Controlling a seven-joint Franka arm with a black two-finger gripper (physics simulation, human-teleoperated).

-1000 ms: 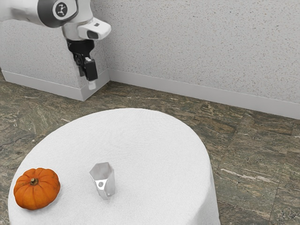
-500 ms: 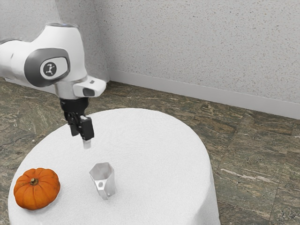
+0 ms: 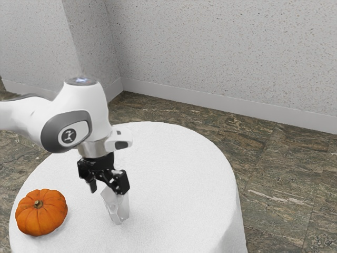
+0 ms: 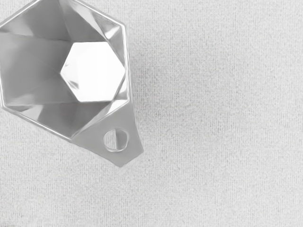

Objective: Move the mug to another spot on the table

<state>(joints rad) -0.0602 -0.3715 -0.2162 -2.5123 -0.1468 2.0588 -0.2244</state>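
The mug is a pale grey, six-sided cup with a flat handle tab pierced by a hole. It stands upright near the middle of the round white table. My gripper hangs open just above the mug's rim, its black fingers spread to either side of the top and hiding the rim. From the wrist view I look straight down into the mug, with its handle tab pointing away from the opening. The mug rests on the cloth, not lifted.
An orange pumpkin sits on the table at the exterior view's left, close to the mug. The white cloth stretches bare to the back and right. The table's edge is out of view in front of the mug.
My arm has come down and forward from high at the back to low over the mug, and my hand now stands right above it. Mug and pumpkin have not moved.
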